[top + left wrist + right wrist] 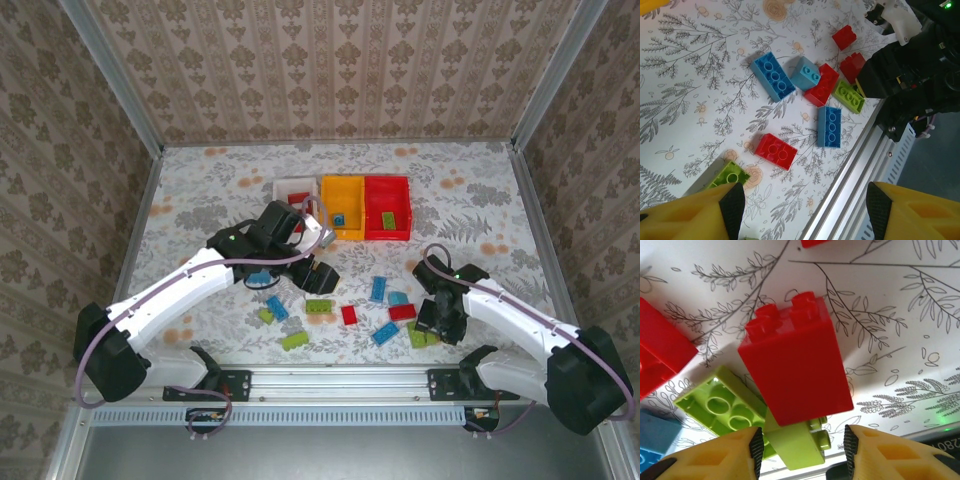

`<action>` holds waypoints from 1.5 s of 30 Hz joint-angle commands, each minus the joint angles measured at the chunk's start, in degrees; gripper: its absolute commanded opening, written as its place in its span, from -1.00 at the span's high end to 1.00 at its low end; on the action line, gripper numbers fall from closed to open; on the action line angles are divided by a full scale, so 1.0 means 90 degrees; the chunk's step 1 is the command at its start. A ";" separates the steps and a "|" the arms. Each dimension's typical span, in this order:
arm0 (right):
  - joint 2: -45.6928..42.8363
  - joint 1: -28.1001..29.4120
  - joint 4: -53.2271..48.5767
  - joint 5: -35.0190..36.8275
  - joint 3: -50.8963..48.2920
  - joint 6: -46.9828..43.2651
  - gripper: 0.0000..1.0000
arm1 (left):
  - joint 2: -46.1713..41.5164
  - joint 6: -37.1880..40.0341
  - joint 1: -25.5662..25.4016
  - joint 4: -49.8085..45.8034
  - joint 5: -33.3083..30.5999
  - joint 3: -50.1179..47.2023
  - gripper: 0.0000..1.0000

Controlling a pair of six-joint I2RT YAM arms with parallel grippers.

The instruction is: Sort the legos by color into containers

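Looking down from the top camera, I see three small open plastic bins side by side at the far middle of the floral-printed table (200, 190): the white bin (284, 190), the yellow-orange bin (345, 195) and the red bin (385, 195). A small blue brick (340, 218) lies in the yellow-orange bin and a lime green brick (386, 219) in the red bin.

The rest of the loose plastic studded bricks (349, 315), red, blue and lime, are scattered across the near half of the table, between the two arms.

My left gripper (318, 275) hangs just in front of the bins. On its wrist camera the yellow fingers (732, 200) stand wide apart with nothing between them. Beyond them I see a long blue brick (772, 76), a flat red brick (775, 151) and the black right arm (910, 75).

My right gripper (437, 320) is down among the bricks at the near right. On its wrist camera a small lime brick sits between the tips of its yellow fingers (715, 455), with a tall red brick just beyond them, over another lime brick (720, 407) lying studs-down. I cannot tell whether the pads are pressing on the small lime brick or merely flanking it.
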 commanded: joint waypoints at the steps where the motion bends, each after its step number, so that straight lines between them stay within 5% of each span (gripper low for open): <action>1: 0.0163 -0.0041 0.0088 0.0001 -0.0038 0.0046 0.04 | 0.0082 -0.0122 -0.0079 0.0218 0.0077 0.0021 -0.37; 21: 0.0271 -0.0112 0.0001 -0.0004 0.0188 -0.0063 0.49 | 0.0213 -0.0237 -0.0146 0.0319 -0.0028 0.0223 -0.35; 32: 0.0362 -0.0109 -0.0381 0.0719 0.2059 -0.0465 0.57 | -0.0030 -0.0654 -0.0072 0.0576 -0.0753 0.0205 -0.33; 45: 0.3498 -0.0530 0.1651 0.0921 0.4859 -0.2038 0.56 | -0.0152 -0.1191 0.0341 0.1051 -0.1722 0.0546 -0.34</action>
